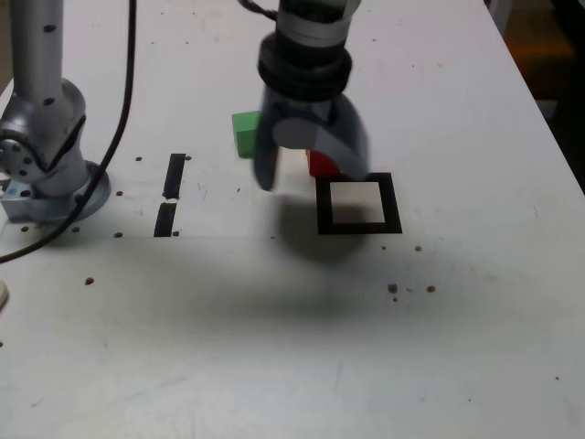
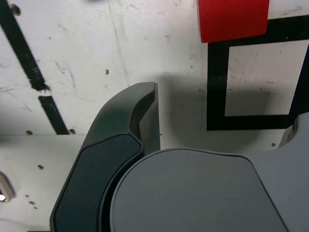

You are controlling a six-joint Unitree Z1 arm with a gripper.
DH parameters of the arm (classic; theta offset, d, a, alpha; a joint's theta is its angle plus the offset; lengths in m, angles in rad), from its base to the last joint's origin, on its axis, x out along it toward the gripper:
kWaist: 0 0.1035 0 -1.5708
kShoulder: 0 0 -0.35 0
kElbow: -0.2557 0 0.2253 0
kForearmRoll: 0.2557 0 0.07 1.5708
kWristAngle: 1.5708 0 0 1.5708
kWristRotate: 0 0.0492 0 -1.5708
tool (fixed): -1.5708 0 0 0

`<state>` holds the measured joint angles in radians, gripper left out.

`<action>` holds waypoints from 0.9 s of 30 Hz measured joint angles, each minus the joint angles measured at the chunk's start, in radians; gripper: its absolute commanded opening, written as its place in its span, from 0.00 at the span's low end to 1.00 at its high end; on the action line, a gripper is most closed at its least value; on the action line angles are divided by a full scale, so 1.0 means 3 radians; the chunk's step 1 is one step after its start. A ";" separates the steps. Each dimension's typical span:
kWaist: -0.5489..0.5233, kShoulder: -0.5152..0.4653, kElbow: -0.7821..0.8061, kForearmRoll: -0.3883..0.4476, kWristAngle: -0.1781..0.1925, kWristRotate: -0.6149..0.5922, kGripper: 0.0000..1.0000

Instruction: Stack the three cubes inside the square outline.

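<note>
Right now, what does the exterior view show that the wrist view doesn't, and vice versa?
Exterior only: the green cube, the arm's base and its cable. Wrist only: close detail of the red cube sitting partly on the outline's tape, and scuffs on the table. Both: the red cube, the empty square outline, two tape strips and the open gripper. The yellow cube appears in neither.

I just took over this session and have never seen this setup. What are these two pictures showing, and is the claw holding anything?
One picture looks at the white table from outside; the other comes from a camera on the arm's wrist. The grey two-fingered gripper hangs open and empty above the table. Beneath it sits a small red cube, touching the outer edge of the black tape square outline with a white centre. A small green cube sits further towards the exterior view's left. Two short black tape strips lie beyond that. No yellow cube is visible.
</note>
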<state>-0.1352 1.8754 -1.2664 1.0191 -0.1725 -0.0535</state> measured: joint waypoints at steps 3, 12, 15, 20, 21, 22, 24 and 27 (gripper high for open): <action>0.0049 0.0001 0.0050 -0.0040 0.0009 0.0000 1.00; 0.0369 0.0169 -0.0112 0.0011 0.0058 -0.0008 0.97; 0.0445 0.0256 -0.0209 0.0076 0.0093 -0.0010 0.93; 0.0453 0.0367 -0.0313 0.0140 0.0132 -0.0029 0.81; 0.0453 0.0377 -0.0318 0.0145 0.0136 -0.0034 0.78; 0.0453 0.0384 -0.0323 0.0148 0.0141 -0.0040 0.76; 0.0453 0.0387 -0.0324 0.0154 0.0151 -0.0044 0.71; 0.0453 0.0407 -0.0331 0.0183 0.0170 -0.0039 0.69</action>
<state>0.0007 1.9974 -1.3658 1.0740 -0.1216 -0.0654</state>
